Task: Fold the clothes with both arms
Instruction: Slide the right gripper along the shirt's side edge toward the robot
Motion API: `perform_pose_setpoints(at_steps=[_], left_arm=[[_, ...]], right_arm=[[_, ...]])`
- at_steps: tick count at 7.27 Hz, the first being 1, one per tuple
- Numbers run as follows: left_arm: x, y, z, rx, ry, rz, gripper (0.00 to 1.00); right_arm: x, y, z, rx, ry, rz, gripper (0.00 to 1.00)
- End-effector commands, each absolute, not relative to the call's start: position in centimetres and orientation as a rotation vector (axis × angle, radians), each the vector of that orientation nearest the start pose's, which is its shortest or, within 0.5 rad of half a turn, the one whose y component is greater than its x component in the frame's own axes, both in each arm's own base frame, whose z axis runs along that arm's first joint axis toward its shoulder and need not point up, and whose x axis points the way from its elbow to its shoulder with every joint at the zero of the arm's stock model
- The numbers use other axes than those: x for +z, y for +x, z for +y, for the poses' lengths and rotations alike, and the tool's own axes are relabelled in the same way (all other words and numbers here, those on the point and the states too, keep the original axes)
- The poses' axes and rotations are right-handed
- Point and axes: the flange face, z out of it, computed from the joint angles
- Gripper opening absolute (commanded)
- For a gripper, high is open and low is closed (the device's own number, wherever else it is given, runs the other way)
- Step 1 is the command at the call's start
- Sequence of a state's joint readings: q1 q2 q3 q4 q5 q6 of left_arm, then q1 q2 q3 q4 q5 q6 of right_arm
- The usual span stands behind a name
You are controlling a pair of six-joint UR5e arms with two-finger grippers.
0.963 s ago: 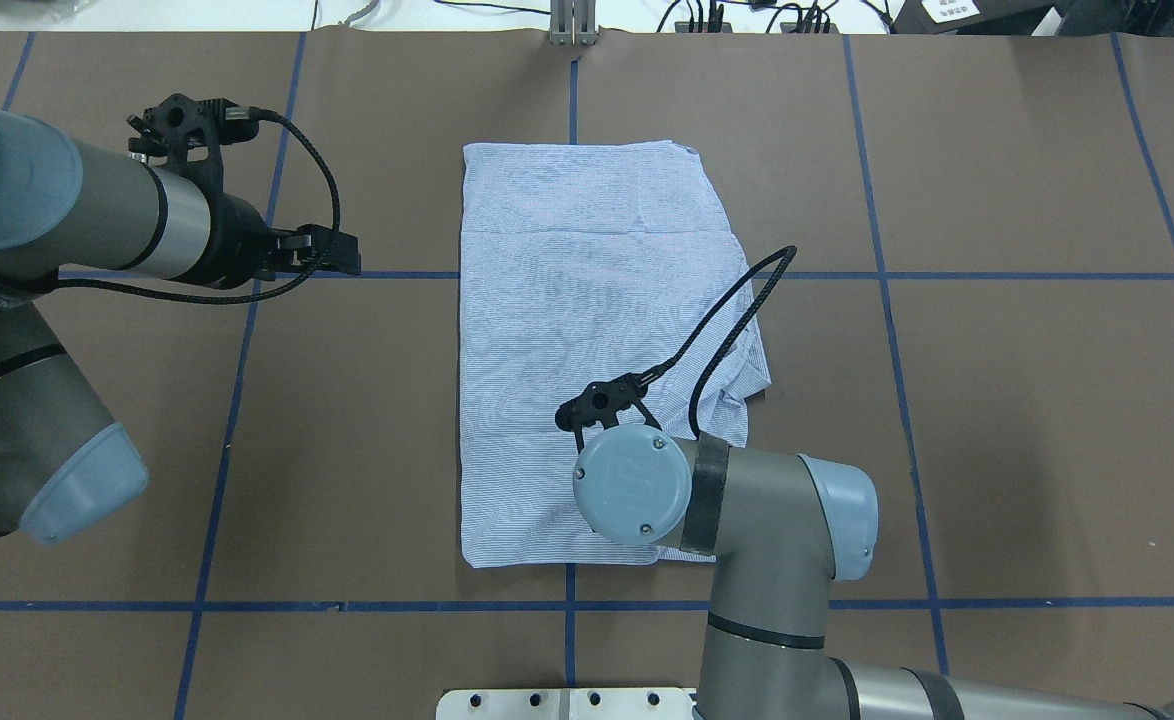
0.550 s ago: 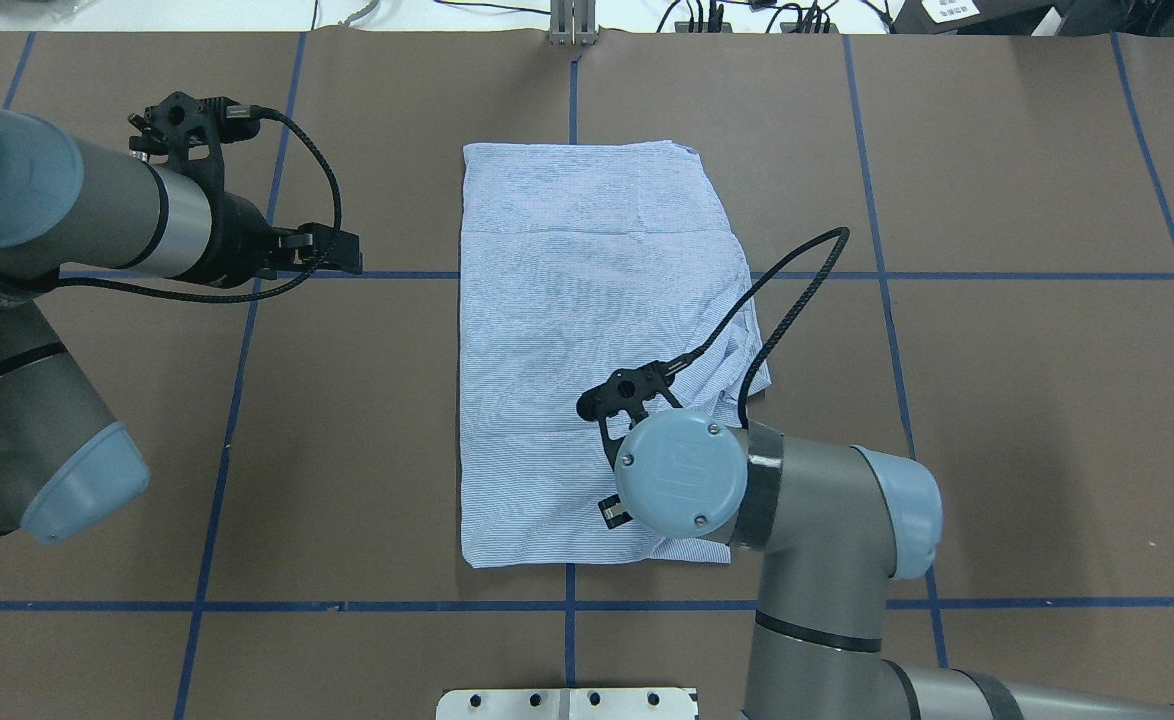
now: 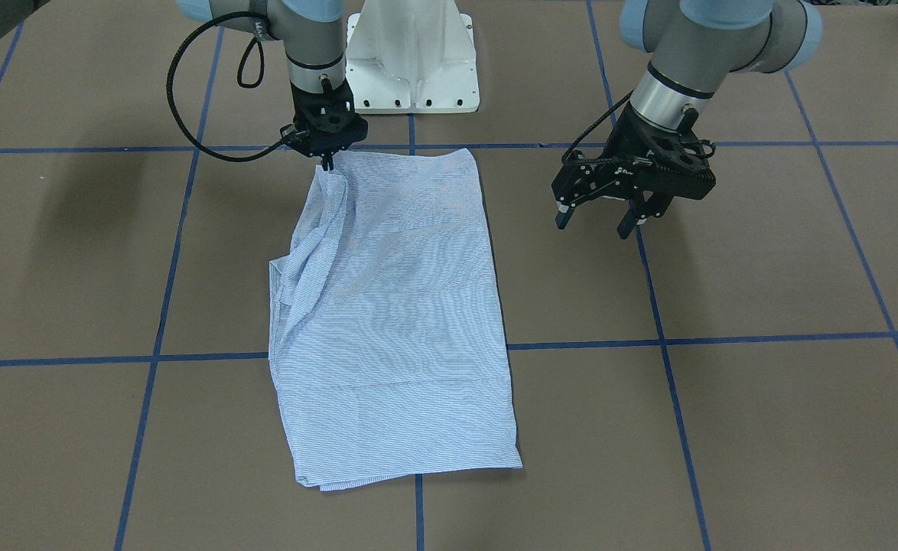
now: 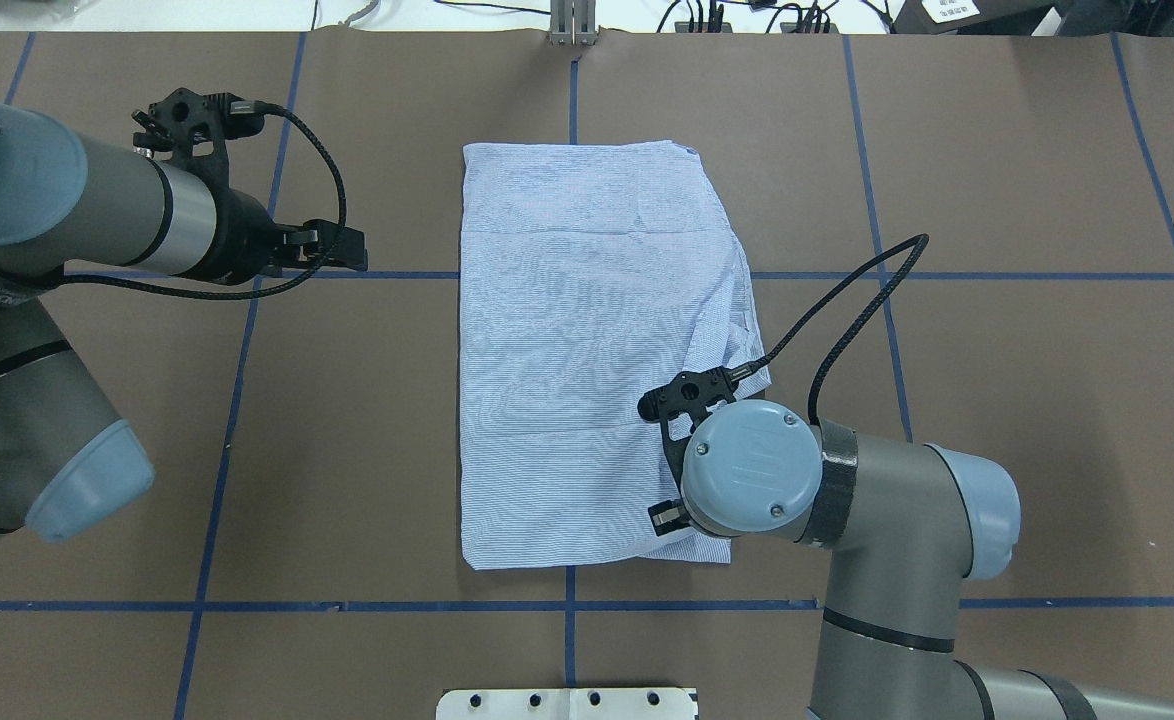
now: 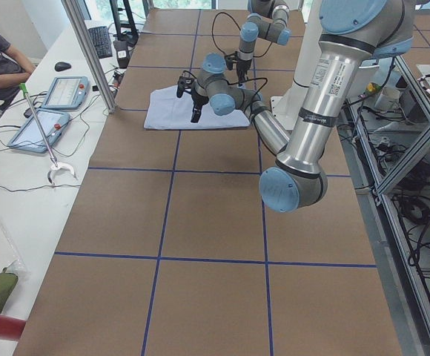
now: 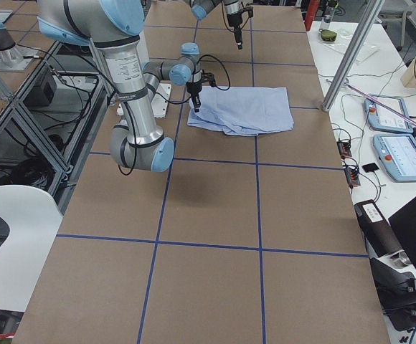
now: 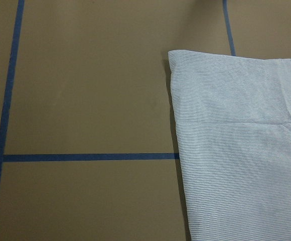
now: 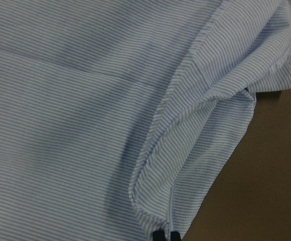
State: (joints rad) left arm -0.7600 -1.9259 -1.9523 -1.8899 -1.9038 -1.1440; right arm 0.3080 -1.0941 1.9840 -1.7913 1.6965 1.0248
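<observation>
A: Where's the striped shirt [image 4: 567, 350]?
B: Folded, mid-frame on the bench [image 4: 997, 400]. Overhead mostly hides the right end effector [image 3: 328, 162]; the front view shows it pinching the shirt's edge. The left end effector [image 3: 594, 226] gapes beside it.

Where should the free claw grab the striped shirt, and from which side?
Probably the near corner of the shirt on the robot's left, approached from outside that edge, over the table. The left claw hangs open on that side, the edge lies straight and flat, and the right claw pinches the near edge opposite.
</observation>
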Motion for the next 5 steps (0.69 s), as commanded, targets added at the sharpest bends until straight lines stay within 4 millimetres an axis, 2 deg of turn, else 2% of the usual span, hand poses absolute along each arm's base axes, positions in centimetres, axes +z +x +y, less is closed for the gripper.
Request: perform_pose_setpoints(at_steps=[1,2,4,5], left_arm=[[25.8,34.5,-46.6,-0.122,0.333,1.034,1.00],[25.5,34.7,-46.8,-0.122,0.335,1.034,1.00],[25.5,34.9,-47.0,-0.121,0.335,1.033,1.00],[25.5,34.9,-47.0,-0.121,0.335,1.033,1.00]], right_arm=[[27.2,-51.4,-29.0,-0.246,0.136,-0.633,0.99],[28.3,-51.0,-28.9,-0.221,0.123,-0.622,0.99],[28.7,-50.8,-28.9,-0.217,0.120,-0.616,1.00],[30.4,-50.2,-28.7,-0.203,0.105,-0.591,1.00]])
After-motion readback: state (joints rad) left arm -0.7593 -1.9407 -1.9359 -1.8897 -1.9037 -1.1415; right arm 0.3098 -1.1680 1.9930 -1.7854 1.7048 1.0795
